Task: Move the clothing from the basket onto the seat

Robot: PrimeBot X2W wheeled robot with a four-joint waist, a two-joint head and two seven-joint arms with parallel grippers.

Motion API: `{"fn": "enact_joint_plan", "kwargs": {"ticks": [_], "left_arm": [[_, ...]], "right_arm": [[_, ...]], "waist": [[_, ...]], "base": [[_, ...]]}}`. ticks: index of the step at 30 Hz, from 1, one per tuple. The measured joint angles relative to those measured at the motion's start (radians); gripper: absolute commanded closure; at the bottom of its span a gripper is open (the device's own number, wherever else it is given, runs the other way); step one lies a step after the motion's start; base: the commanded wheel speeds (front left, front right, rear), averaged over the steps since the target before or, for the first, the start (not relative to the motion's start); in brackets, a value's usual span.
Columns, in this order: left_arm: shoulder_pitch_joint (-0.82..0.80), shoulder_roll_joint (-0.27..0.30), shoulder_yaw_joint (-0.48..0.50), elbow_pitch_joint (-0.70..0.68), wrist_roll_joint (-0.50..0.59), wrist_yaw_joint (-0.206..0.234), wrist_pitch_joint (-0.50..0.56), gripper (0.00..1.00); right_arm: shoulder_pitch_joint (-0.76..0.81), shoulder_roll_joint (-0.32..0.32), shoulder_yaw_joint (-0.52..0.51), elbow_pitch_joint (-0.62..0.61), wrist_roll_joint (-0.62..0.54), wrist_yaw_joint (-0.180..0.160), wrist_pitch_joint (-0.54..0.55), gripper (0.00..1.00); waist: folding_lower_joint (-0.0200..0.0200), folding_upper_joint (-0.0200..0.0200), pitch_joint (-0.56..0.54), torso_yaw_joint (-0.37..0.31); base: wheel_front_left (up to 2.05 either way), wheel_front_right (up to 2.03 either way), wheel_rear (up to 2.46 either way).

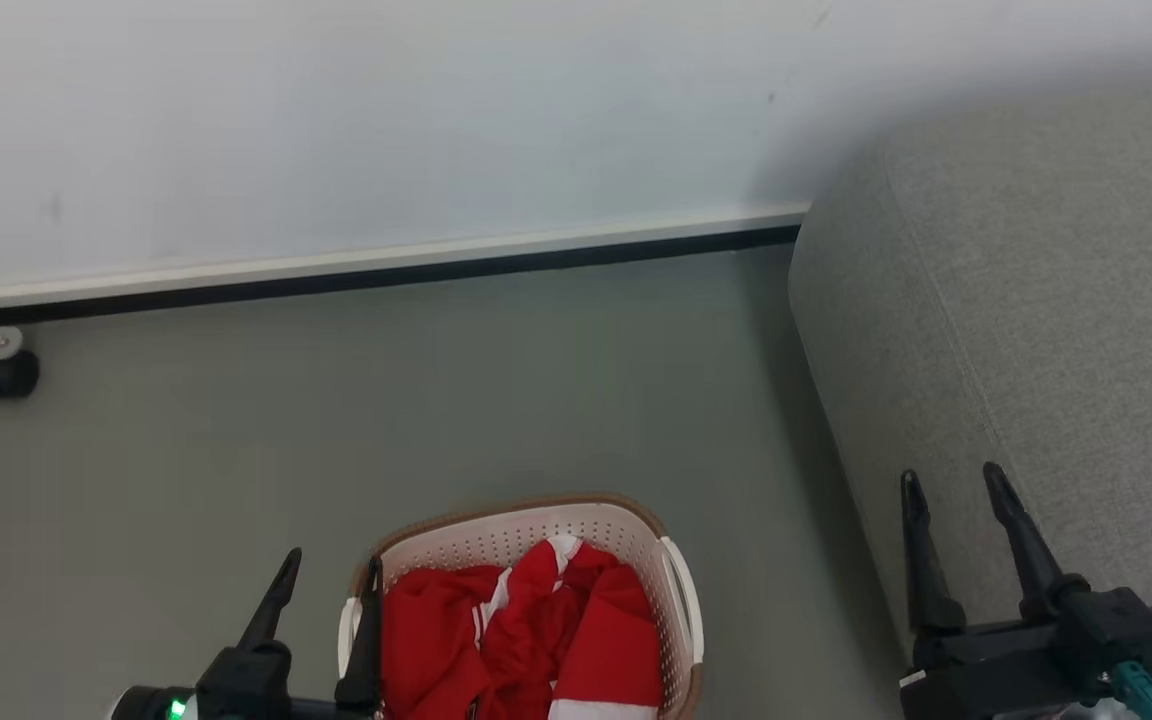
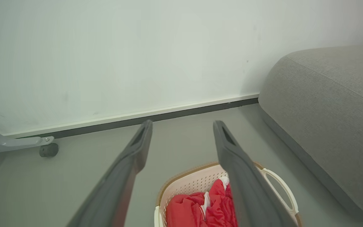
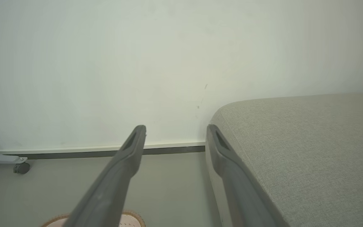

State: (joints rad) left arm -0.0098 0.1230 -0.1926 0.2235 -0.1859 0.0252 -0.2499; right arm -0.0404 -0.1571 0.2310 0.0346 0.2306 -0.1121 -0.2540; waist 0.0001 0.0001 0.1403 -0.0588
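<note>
Red clothing [image 1: 526, 630] with white trim lies bunched in the cream perforated basket [image 1: 671, 640], which stands on the floor at the bottom centre of the head view. My left gripper [image 1: 334, 566] stands open above the basket's left rim, with nothing between its fingers. The left wrist view looks down on the basket [image 2: 194, 181] and the clothing [image 2: 200, 208] between my left gripper's [image 2: 183, 123] fingers. The grey seat [image 1: 1036, 330] fills the right side. My right gripper [image 1: 951, 480] is open and empty over the seat's front edge. In the right wrist view, my right gripper [image 3: 175, 128] points along the seat [image 3: 310, 151].
A white wall with a dark baseboard [image 1: 386, 275] runs behind the basket. A grey frame leg with a black caster [image 1: 6, 375] stands at the far left by the wall. Grey floor [image 1: 436, 400] lies between the basket and the wall.
</note>
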Motion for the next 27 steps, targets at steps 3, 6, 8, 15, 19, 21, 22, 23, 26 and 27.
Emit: {"fn": "enact_joint_plan", "kwargs": {"ticks": [3,6,8,15,19,21,22,23,26,27], "left_arm": [[-0.041,-0.003,-0.023,0.032,0.010,-0.009,0.001,0.00],[-0.080,-0.007,-0.045,0.065,0.022,-0.018,0.002,0.00],[-0.092,-0.008,-0.051,0.078,0.026,-0.018,0.009,0.00],[-0.189,-0.012,-0.087,0.174,0.064,-0.039,0.039,0.00],[-0.237,-0.017,-0.107,0.231,0.073,-0.053,0.055,0.00],[-0.263,-0.021,-0.110,0.259,0.074,-0.053,0.064,0.00],[-0.276,-0.023,-0.112,0.271,0.076,-0.053,0.064,0.00],[-0.291,-0.025,-0.112,0.285,0.078,-0.053,0.067,0.00],[-0.330,-0.027,-0.123,0.323,0.091,-0.061,0.074,0.00],[-0.342,-0.027,-0.131,0.332,0.095,-0.062,0.077,0.00]], "right_arm": [[-0.007,-0.008,-0.018,-0.026,-0.004,-0.002,0.000,0.00],[-0.013,-0.011,-0.037,-0.053,-0.009,-0.002,-0.002,0.00],[-0.014,-0.011,-0.040,-0.062,-0.015,-0.002,-0.002,0.00],[-0.073,-0.005,-0.053,-0.113,-0.022,-0.003,-0.003,0.00],[-0.105,0.000,-0.056,-0.139,-0.030,-0.003,-0.003,0.00],[-0.122,0.004,-0.057,-0.160,-0.032,-0.003,-0.003,0.00],[-0.131,0.006,-0.057,-0.166,-0.037,-0.003,-0.003,0.00],[-0.140,0.007,-0.057,-0.175,-0.039,-0.003,-0.003,0.00],[-0.163,0.008,-0.058,-0.201,-0.047,-0.003,-0.003,0.00],[-0.168,0.009,-0.058,-0.210,-0.047,-0.003,-0.003,0.00]], "waist": [[0.0000,0.0000,0.041,-0.008],[0.0001,0.0000,0.083,-0.017],[0.0001,0.0000,0.097,-0.021],[0.0001,0.0000,0.197,-0.051],[0.0002,0.0001,0.256,-0.071],[0.0002,0.0000,0.286,-0.080],[0.0002,0.0001,0.300,-0.084],[0.0002,0.0001,0.316,-0.089],[0.0002,0.0001,0.361,-0.102],[0.0002,0.0001,0.376,-0.106]], "base": [[0.00,0.00,0.00],[0.00,0.00,0.00],[0.00,0.00,0.00],[0.00,0.00,0.00],[0.00,0.00,0.00],[0.00,0.00,0.00],[0.00,0.00,0.00],[0.00,0.00,0.00],[0.00,0.00,0.00],[0.00,0.00,0.00]]}}
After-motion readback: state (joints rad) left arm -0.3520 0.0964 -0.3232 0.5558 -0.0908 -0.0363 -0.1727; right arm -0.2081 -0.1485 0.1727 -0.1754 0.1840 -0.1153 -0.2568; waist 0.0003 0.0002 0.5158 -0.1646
